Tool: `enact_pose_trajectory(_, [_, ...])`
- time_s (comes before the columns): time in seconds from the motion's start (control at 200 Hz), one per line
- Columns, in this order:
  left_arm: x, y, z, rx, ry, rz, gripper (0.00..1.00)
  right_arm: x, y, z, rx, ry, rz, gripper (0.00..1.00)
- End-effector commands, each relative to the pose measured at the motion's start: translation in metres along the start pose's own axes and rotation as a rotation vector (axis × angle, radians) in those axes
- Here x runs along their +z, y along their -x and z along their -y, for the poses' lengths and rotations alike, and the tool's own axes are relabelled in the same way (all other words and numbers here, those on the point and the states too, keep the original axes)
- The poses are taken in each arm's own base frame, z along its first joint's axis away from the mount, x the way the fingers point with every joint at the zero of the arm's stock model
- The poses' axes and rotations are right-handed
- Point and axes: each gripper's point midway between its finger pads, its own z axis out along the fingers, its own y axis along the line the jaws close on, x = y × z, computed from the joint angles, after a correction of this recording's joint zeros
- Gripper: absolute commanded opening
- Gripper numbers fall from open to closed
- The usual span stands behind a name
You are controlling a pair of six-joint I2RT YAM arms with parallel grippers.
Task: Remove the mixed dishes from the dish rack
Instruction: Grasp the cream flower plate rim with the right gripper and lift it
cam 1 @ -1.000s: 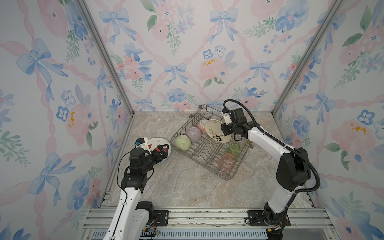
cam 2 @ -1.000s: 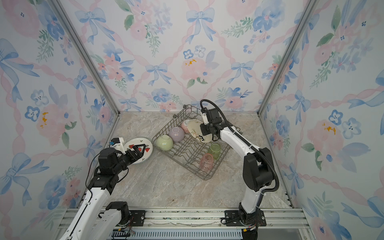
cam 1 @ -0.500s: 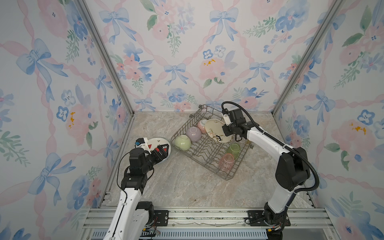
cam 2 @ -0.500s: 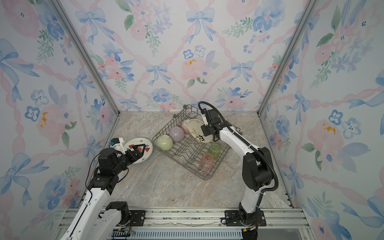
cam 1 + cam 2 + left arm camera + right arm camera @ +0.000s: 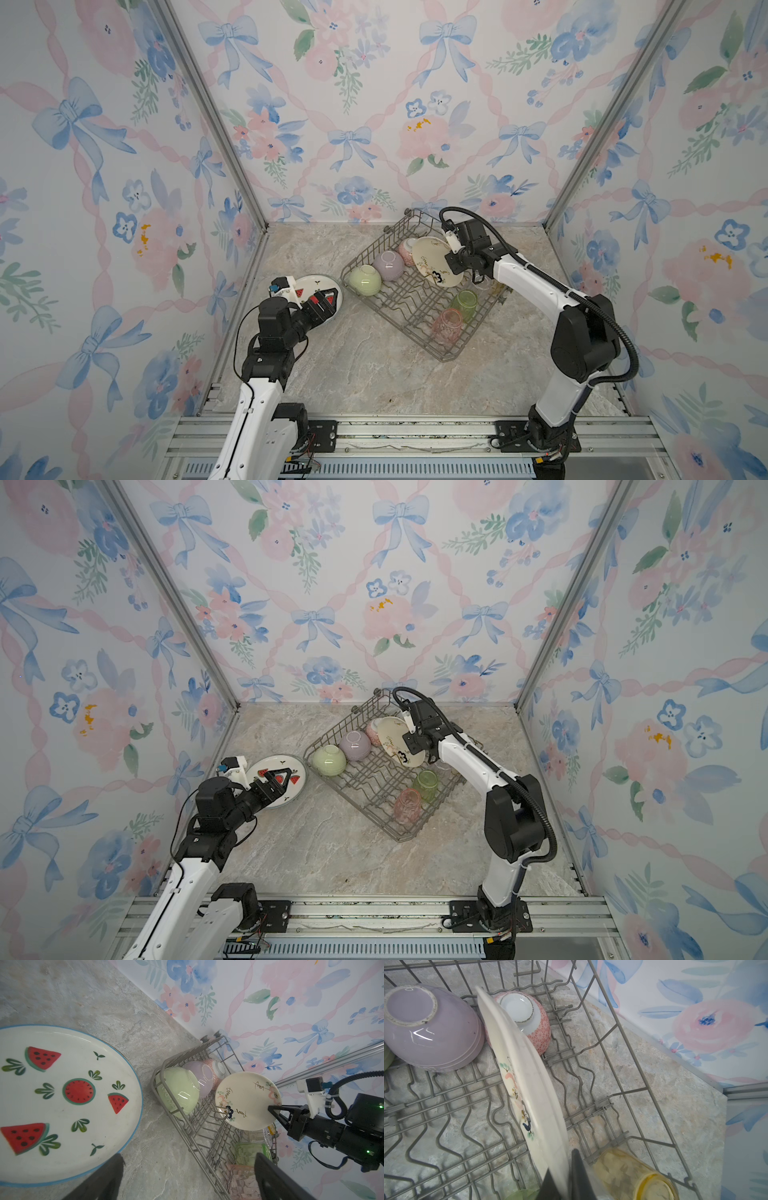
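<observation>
At the back of the dish rack (image 5: 409, 301), our right tool (image 5: 565, 1182) is clamped on the rim of the cream floral plate (image 5: 434, 262), so we should lift straight up, clear of tines and pink bowl (image 5: 406, 250), while our left tool (image 5: 323, 303) hangs wide apart

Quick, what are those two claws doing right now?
Left gripper: open, empty, near the round white watermelon-print plate.
Right gripper: closed on the rim of the round cream floral plate in the grey wire dish rack.
</observation>
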Motion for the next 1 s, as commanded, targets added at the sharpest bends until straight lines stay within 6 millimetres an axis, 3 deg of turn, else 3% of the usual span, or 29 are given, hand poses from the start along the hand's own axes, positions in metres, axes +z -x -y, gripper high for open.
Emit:
enact_pose_trajectory(0.0, [0.000, -0.007, 0.002, -0.011, -0.016, -0.021, 0.98, -0.019, 0.023, 0.013, 0.094, -0.015, 0.105, 0.00])
enact_pose_trajectory(0.41, [0.003, -0.010, 0.006, -0.013, -0.023, -0.036, 0.98, -0.052, 0.052, 0.030, 0.195, 0.008, 0.249, 0.00])
enact_pose_trajectory(0.835, [0.005, -0.015, 0.007, -0.011, -0.019, -0.049, 0.98, -0.062, 0.067, 0.035, 0.171, -0.013, 0.306, 0.00])
enact_pose_trajectory(0.86, [0.005, -0.015, 0.007, -0.010, -0.021, -0.051, 0.98, -0.075, 0.072, 0.038, 0.170, -0.017, 0.333, 0.00])
enact_pose_trajectory(0.995, [0.007, -0.019, 0.006, -0.009, -0.015, -0.061, 0.98, -0.082, 0.076, 0.039, 0.161, -0.025, 0.357, 0.00])
